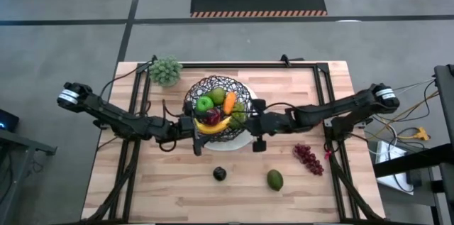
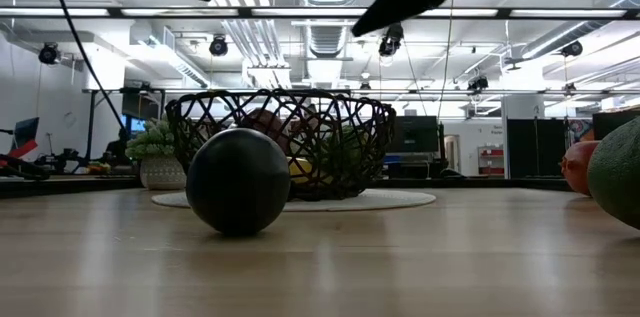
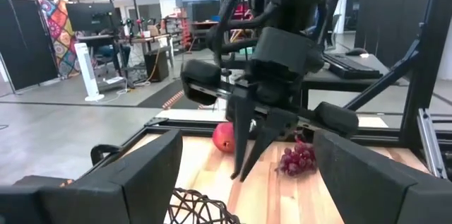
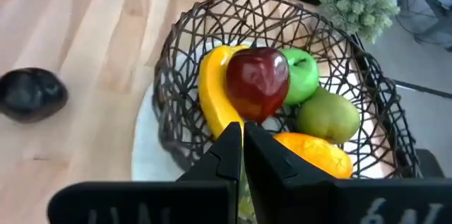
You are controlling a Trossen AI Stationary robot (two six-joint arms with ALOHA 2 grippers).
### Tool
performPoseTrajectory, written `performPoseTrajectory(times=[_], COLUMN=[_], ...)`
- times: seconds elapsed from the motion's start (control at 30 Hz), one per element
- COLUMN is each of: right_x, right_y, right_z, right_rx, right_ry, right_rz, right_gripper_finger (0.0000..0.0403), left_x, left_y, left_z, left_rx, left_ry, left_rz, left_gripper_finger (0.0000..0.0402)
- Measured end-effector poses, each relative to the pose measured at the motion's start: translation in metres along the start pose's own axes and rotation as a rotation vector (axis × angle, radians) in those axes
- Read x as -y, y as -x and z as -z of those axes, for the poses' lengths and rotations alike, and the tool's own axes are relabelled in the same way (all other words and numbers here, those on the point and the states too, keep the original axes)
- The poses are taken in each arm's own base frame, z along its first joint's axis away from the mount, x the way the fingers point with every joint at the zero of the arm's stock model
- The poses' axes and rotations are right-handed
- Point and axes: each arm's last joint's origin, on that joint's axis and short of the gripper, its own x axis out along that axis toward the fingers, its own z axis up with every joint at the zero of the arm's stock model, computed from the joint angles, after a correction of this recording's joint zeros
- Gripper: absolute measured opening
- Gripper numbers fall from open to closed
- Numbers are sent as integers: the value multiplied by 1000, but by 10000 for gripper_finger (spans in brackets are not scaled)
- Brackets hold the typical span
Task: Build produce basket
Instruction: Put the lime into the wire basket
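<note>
The black wire basket (image 1: 213, 86) stands on a white plate (image 1: 245, 140) at the table's middle. It holds a banana (image 4: 212, 90), a red apple (image 4: 258, 83), a green apple (image 4: 304, 75), a carrot (image 4: 314, 152) and another green fruit (image 4: 326, 114). A dark plum (image 1: 220, 174), an avocado (image 1: 275, 179) and grapes (image 1: 308, 158) lie on the wood nearer the front edge. My left gripper (image 1: 193, 127) is open at the basket's left rim, with nothing between its fingers (image 3: 152, 171). My right gripper (image 4: 242, 143) is shut and empty above the basket's right rim.
A pale green leafy cluster (image 1: 165, 71) stands at the far left. A red fruit (image 3: 224, 138) lies near the grapes (image 3: 296, 159) on the right side. The two grippers face each other across the basket. Bare wood lies along the near left of the table.
</note>
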Motion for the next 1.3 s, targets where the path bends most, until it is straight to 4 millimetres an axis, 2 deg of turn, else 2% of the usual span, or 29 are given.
performPoseTrajectory(times=[0.3, 0.6, 0.73, 0.9, 1.17, 1.3], right_x=[-25, -80, -106, -118, -128, -144], right_y=[35, 58, 68, 70, 65, 59], right_z=[8, 17, 8, -4, -4, -2], right_rx=[60, -23, -66, -199, -577, -716], right_ry=[-30, -65, -16, -32, -184, -213], right_rz=[-91, -301, -362, -342, -160, -191], right_gripper_finger=[8, 9, 26, 99, 276, 352], left_x=[-1, -1, -2, -2, -2, -3], left_y=[1, 1, 1, 1, 1, 3], left_z=[-3, -4, -4, -4, -5, -11], left_rx=[9, 15, 15, 15, 21, 57], left_ry=[5, -25, -33, -52, -97, -121], left_rz=[-4, -5, -7, -7, -9, -15], left_gripper_finger=[299, 299, 299, 299, 299, 299])
